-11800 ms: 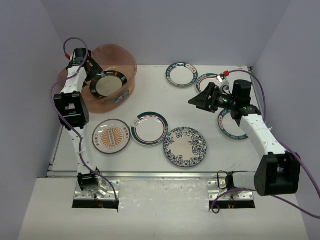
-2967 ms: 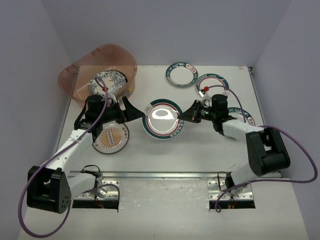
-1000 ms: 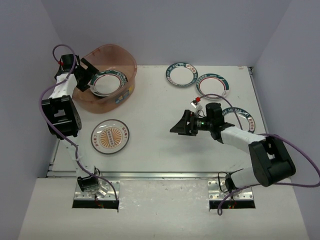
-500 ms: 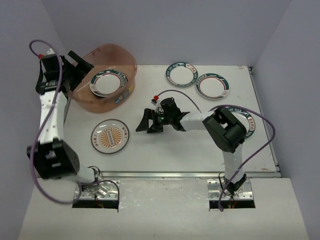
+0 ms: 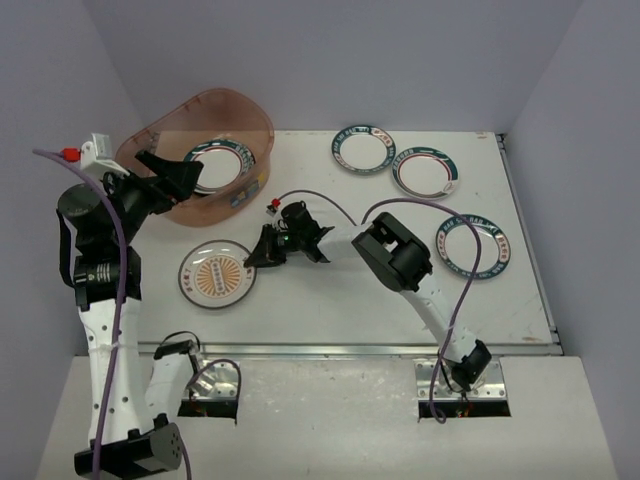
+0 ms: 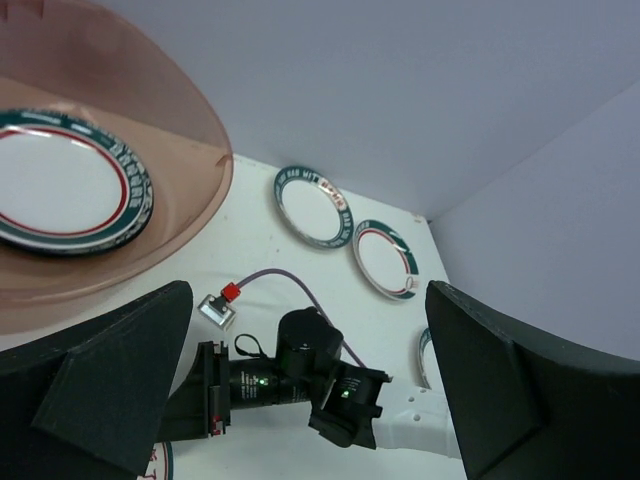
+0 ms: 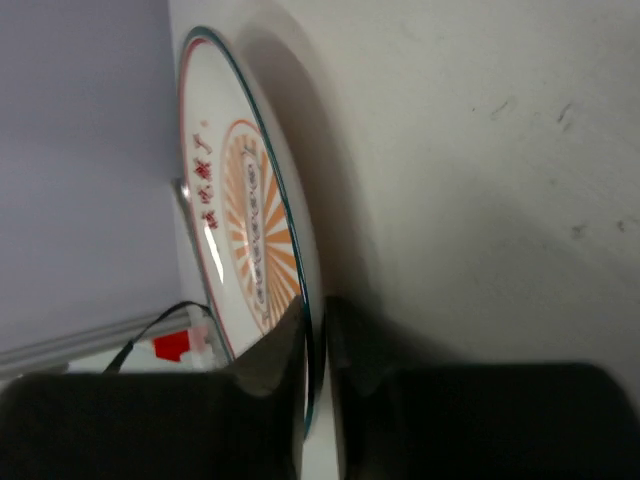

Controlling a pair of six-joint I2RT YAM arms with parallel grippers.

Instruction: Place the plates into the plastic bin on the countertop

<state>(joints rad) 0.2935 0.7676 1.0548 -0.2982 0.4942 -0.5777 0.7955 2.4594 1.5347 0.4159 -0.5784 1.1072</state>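
The rim of the orange sunburst plate (image 5: 215, 277) on the bench (image 5: 330, 300) is clenched by the right end effector (image 5: 252, 258). The left end effector (image 5: 175, 172) is released, near the plastic bin (image 5: 215, 108).

Black left pincer (image 5: 175, 170) and right pincer (image 7: 316, 335) on white-and-black arms (image 5: 105, 360), purple cables (image 5: 119, 262)

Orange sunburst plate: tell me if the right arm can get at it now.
Probably yes: the right tool sits pinched on the rim of the orange sunburst plate, with nothing in between.
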